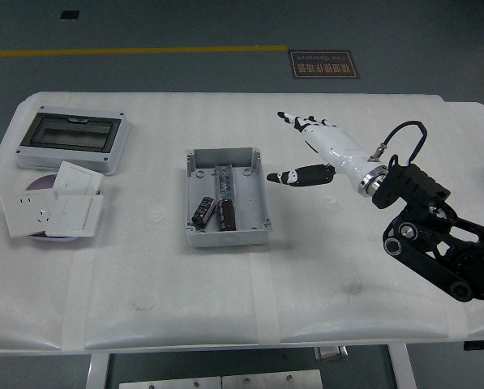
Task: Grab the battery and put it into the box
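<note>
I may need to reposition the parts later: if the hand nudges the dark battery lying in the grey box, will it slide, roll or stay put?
The battery looks cylindrical and lies on its side, so it would probably roll rather than slide. The box walls and a second battery beside it should stop it quickly. Its surface looks smooth, so the fingers might slip on it.
</note>
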